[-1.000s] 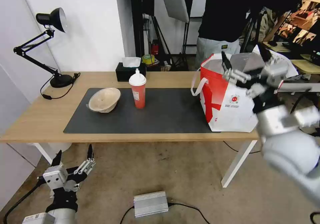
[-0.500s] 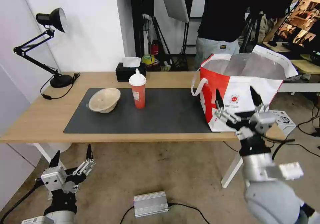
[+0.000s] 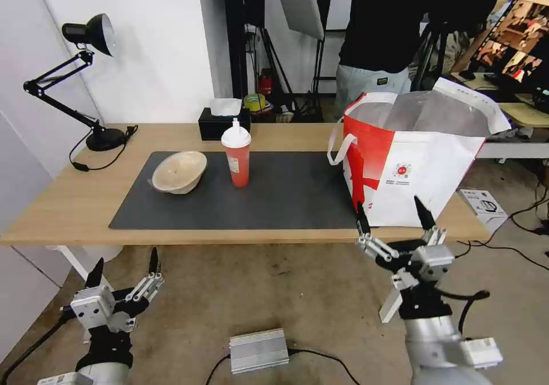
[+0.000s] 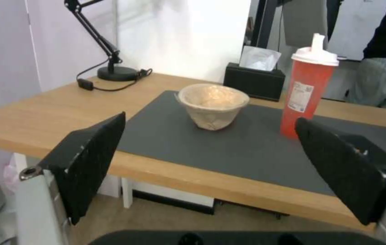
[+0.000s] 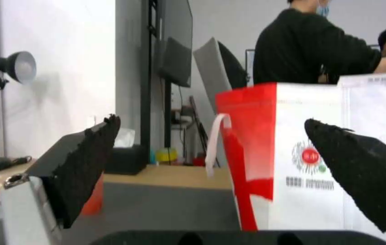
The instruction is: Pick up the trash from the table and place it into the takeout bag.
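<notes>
In the head view, the table (image 3: pixel 68 202) is spanning the middle of the frame with its dark mat (image 3: pixel 286 193). The paper bowl (image 3: pixel 179 171) is sitting on the mat at centre left, upright on its base, and the red cup (image 3: pixel 237 157) is standing upright just to its right. The bag (image 3: pixel 412 156) is standing open at the right end of the table, its foil lining showing. A black tissue box (image 3: pixel 223 123) is sitting behind the cup, and a desk lamp (image 3: pixel 86 82) is standing at the upper left. The left gripper (image 3: pixel 123 265) is hanging at the lower left, below the table edge, jaws spread wide and holding nothing. The right gripper (image 3: pixel 392 219) is hovering at the lower right, just in front of the table edge under the bag, jaws likewise wide apart and empty.

In the left wrist view, the left gripper (image 4: pixel 209 149) is facing the bowl (image 4: pixel 213 104) at centre frame and the cup (image 4: pixel 305 89) at upper right, both well beyond its open jaws.

In the right wrist view, the right gripper (image 5: pixel 211 166) is facing the bag (image 5: pixel 320 156), which is taking up the right half of the frame, with nothing between the jaws.

Judging from this, both arms are sitting between picks, with the bowl and cup not yet bagged. The next move is calling for a reach over the table edge to one of them, probably by the left arm, closing the jaws on the bowl's rim or around the cup without tipping it.
</notes>
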`<state>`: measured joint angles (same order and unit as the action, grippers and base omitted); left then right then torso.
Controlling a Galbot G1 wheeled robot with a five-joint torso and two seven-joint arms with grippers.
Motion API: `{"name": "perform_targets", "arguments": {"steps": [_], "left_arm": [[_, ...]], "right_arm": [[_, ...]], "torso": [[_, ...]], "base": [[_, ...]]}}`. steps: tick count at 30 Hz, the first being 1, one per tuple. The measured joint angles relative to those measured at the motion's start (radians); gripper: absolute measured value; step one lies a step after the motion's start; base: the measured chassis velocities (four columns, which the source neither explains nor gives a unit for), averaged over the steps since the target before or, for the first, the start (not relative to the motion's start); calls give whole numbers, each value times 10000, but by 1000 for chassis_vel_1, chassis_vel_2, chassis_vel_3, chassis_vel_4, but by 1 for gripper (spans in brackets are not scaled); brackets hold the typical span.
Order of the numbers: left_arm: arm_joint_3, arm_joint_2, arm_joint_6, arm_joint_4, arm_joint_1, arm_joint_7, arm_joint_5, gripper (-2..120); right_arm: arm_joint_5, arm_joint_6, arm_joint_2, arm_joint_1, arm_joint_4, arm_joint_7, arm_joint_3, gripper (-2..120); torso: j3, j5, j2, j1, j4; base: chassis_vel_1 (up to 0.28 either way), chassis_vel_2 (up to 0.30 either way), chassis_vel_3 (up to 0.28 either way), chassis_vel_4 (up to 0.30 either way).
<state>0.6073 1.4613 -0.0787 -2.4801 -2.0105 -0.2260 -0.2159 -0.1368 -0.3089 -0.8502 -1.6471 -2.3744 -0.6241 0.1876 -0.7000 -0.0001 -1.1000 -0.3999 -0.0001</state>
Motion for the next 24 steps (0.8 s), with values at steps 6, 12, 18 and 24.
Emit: {"name": "perform_targets", "arguments": {"steps": [6,12,18,24], "left_arm": [[18,-25,0,39,25,2,-7,100],[12,-37,0,65,69,15,-25,100],[9,-32,0,71,88,19,-34,100],[25,-42,0,79,90,24,-38,100]], "right_arm": [[185,-20,-234,-155,228,-43,-209,100],[262,-48,-490,-412,453,-125,-485,100],[109,17,-605,-597,575,-195,-599,100],[132,51,-811,-593,732,-230,-723,100]], "torso": [[0,0,0,-1,1],[0,1,0,-1,1],[1,0,0,-1,0],[1,0,0,-2,1]], "base": [[0,0,0,0],[0,0,0,0],[0,0,0,0],[0,0,0,0]]}}
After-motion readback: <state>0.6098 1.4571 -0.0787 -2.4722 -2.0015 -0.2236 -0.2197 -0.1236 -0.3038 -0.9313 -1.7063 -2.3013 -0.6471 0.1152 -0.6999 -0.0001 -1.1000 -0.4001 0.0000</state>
